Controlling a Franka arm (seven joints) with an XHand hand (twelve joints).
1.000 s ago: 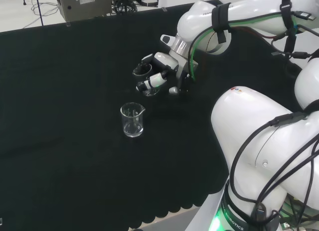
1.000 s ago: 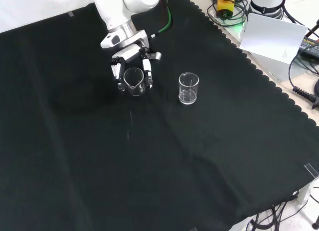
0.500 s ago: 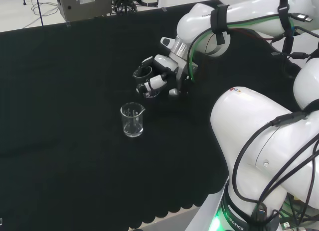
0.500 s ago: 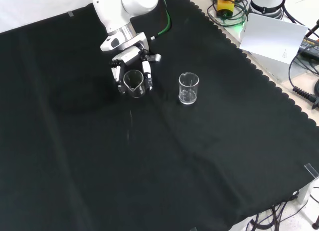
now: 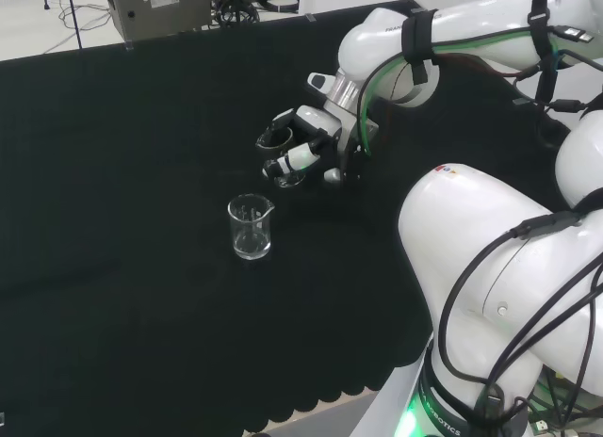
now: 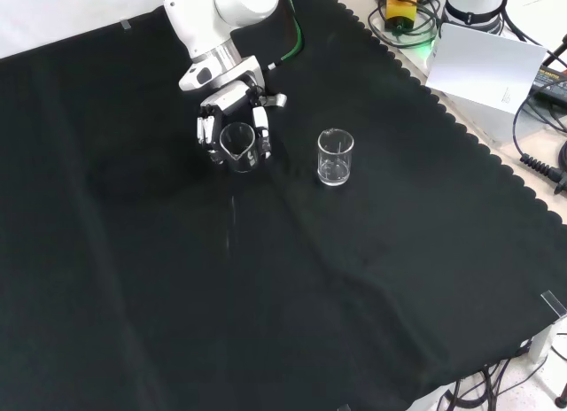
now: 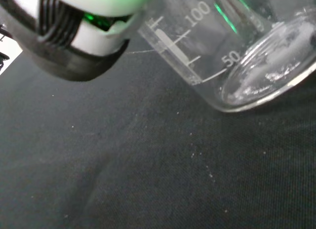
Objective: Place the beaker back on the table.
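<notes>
The beaker (image 6: 237, 144) sits inside the hand (image 6: 232, 119), in the upper left part of the front view, with black and white fingers (image 6: 263, 133) curled down either side of its clear glass wall, so the hand is closed round it. Its rim faces up toward the camera there, spout toward the lower left. In the head view the hand (image 5: 303, 140) is just above the middle of the frame, reaching left off the white arm (image 5: 396, 37), and the beaker (image 5: 288, 173) is tucked low between the curled fingers, close to the black cloth (image 5: 122, 296). The wrist view brings it in close: the beaker (image 7: 232, 56) is tilted, its round base pale and streaked, printed graduation marks running up its side, a blurred fingertip (image 7: 84, 36) next to it, the cloth (image 7: 148, 179) right below. Whether the base actually touches the cloth cannot be told.

Moving outward, a second beaker (image 6: 336, 157) stands upright on the cloth (image 6: 354, 296) to the right of the hand in the front view, clearly apart from it. In the head view that second beaker (image 5: 250, 227) stands lower left of the hand, near the frame's centre.
</notes>
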